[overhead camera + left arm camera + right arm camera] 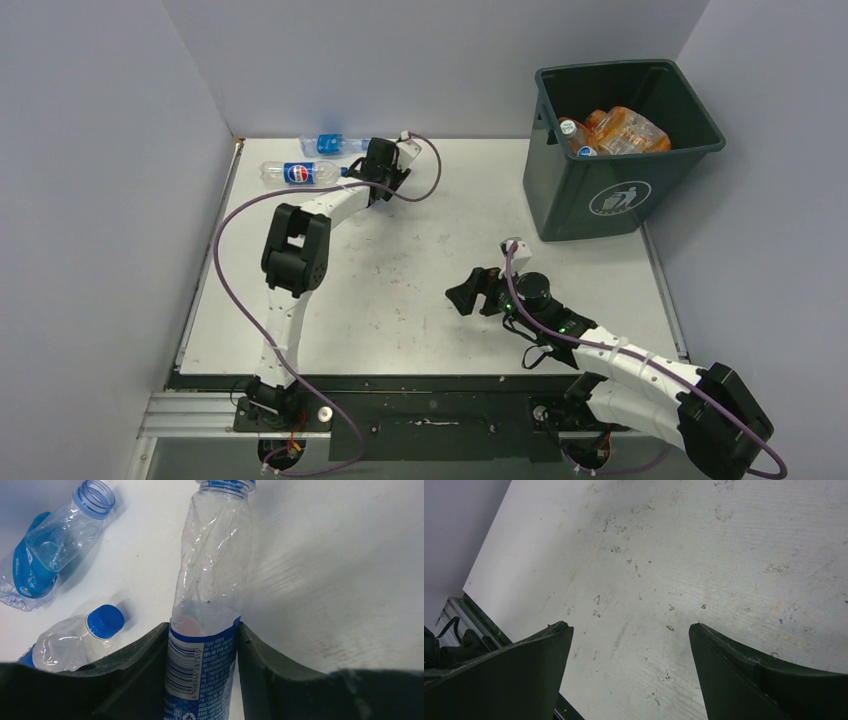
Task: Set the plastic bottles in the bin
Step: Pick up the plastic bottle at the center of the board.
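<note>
Back-left of table (350, 580): left end effector (202, 630) pinches crushed, blue-labelled bottle (212, 570) lying flat. Right end effector (631, 645) gapes, empty. Check your squeeze is firm before lifting; bin (590, 195) stands well apart, far right.

left fingers (140, 680) gripping (arm (295, 250) stretched far) | right fingers (514, 680) wide apart

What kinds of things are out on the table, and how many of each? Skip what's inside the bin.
plastic bottles: 3 (middle bottle, open-necked bottle, blue-capped bottle)
bin: 1
Total: 4
</note>
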